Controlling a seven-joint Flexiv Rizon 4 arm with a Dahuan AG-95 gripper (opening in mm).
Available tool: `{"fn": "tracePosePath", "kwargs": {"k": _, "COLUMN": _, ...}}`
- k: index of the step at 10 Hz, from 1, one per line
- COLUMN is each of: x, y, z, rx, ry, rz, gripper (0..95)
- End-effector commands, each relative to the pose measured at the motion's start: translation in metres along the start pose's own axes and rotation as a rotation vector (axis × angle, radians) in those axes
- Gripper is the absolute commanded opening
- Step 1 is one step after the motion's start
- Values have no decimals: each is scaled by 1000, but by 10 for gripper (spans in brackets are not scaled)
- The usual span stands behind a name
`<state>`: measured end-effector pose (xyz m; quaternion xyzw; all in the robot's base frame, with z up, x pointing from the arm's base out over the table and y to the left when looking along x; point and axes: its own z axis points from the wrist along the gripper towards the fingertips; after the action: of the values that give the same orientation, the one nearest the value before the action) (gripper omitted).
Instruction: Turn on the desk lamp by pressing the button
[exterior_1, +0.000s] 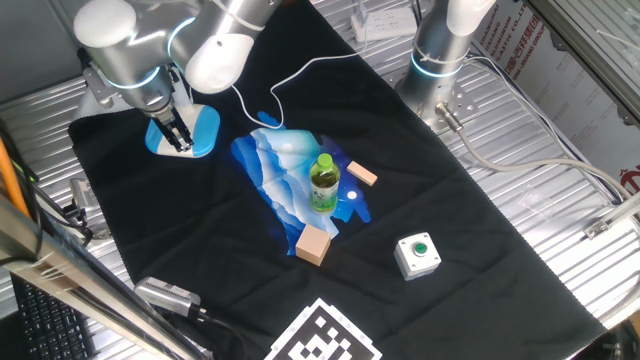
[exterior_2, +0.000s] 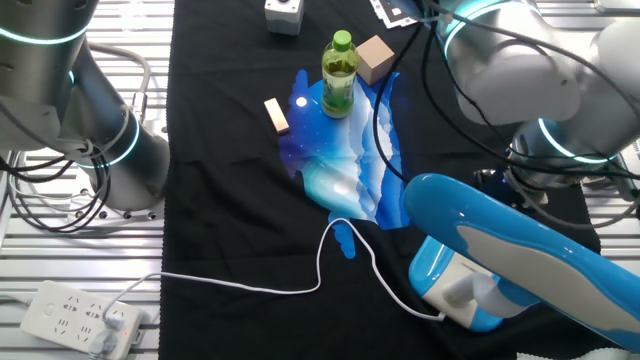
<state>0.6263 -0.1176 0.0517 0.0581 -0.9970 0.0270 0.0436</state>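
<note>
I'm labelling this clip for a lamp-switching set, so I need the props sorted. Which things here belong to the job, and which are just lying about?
Belongs to the job:
- desk lamp, blue base, white cord
- pincer, down at the lamp base

Just lying about:
- green bottle
- blue patterned cloth
- two wooden blocks
- white box with green button
- power strip

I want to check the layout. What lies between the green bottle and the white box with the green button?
In one fixed view, only bare black cloth lies between the green bottle and the white box.
</note>
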Motion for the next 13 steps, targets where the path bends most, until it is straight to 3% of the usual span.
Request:
{"fn": "tracePosePath", "kwargs": {"k": 1, "x": 3, "y": -3, "z": -1, "rx": 1, "ry": 0, "rz": -5, "gripper": 0}}
{"fn": "tracePosePath", "kwargs": {"k": 5, "x": 6, "y": -8, "z": 1, "rx": 4, "ry": -53, "rz": -9, "gripper": 0}}
{"fn": "tracePosePath", "kwargs": {"k": 13, "x": 6, "y": -23, "z": 2, "rx": -5, "ry": -73, "rz": -36, "gripper": 0}}
